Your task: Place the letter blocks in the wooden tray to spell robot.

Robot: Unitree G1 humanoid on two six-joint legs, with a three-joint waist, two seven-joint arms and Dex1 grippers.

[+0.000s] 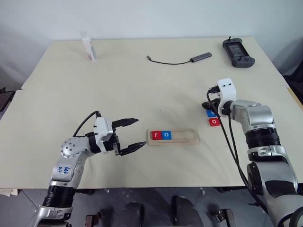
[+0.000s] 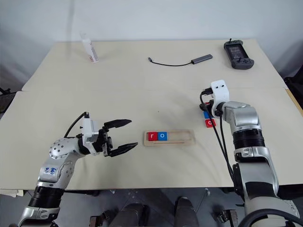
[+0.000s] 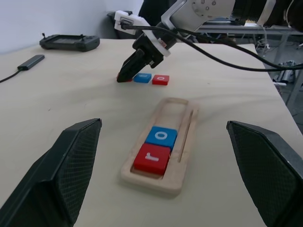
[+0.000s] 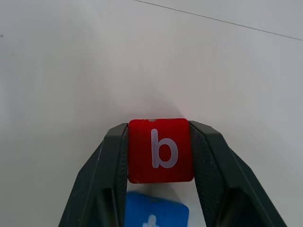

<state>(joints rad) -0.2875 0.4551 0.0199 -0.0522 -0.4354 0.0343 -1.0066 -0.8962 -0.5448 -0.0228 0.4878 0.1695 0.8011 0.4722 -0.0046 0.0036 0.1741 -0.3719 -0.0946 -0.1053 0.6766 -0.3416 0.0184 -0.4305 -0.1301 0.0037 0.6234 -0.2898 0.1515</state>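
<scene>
The pale counter point(image 1: 142, 85) carries everything, and on its near middle lies the wooden tray point(image 1: 187, 138), a long shallow slot with a red r block point(image 1: 155, 135) at its left end and a blue o block point(image 1: 166, 135) touching it on the right; the rest of the slot is bare wood, room for three more. My left gripper point(image 1: 130, 135) hovers just left of the tray with its jaws spread wide and nothing between them. To the right of the tray, well apart from it, my right gripper point(image 4: 158, 156) has its jaws pressed against the two opposite sides of the red b block point(image 4: 160, 150), which I judge is still sitting on the counter. Right beside it lies the blue t block point(image 4: 154, 213), with a red o block point(image 1: 214, 121) next to that. These tiles look small, light, stiff and smooth-faced, so I judge a firm pinch on flat opposite edges suits them best, kept level so it drops squarely against the o.
</scene>
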